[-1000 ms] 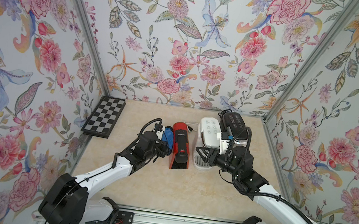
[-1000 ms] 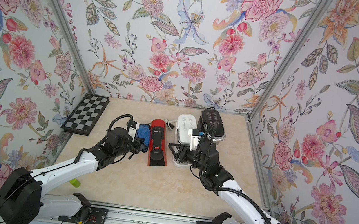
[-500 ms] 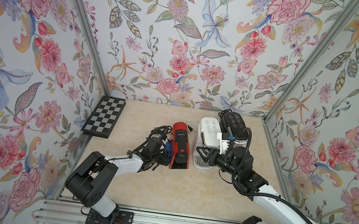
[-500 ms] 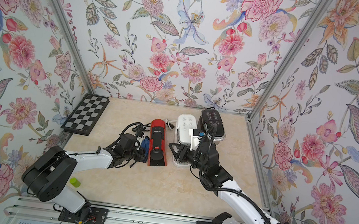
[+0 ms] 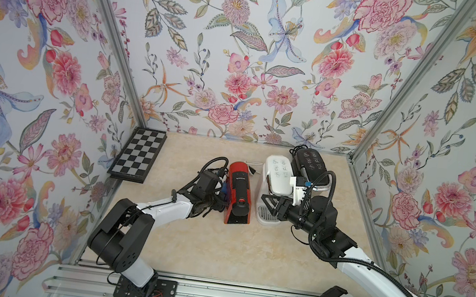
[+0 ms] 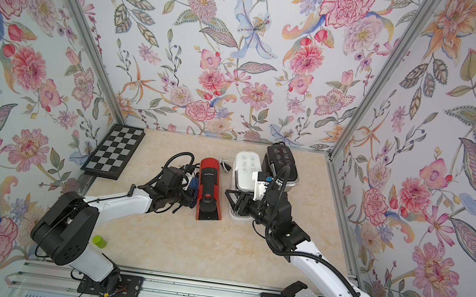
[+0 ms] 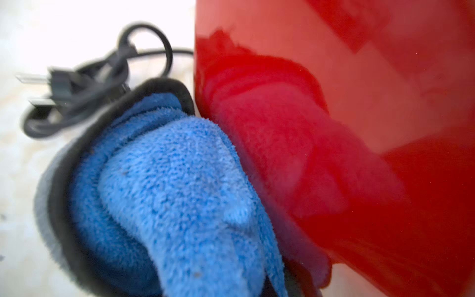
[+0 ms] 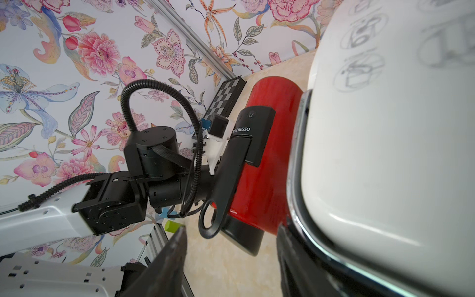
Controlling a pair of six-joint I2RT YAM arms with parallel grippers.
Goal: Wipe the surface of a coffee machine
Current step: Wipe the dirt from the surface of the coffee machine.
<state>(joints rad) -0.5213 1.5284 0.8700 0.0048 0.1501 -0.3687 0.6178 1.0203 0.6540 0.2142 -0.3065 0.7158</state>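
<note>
Left gripper [image 5: 216, 201] clenched on blue microfibre cloth [image 7: 180, 192], pressed against the side of the glossy red coffee machine [image 5: 239, 193], mid-table. Right gripper [image 5: 270, 205] gapes empty. Side-wipe step, I'd say; the next stroke needs steady contact along that panel.

Red coffee machine [image 8: 267, 167], black head [image 8: 253, 128]: white lettering "ESPRESSO", first letter partly hidden; V-shaped mark above. White machine [image 8: 385, 154], lid: grey cup symbols. Black machine [image 5: 309, 164]: pale symbols, illegible.
</note>
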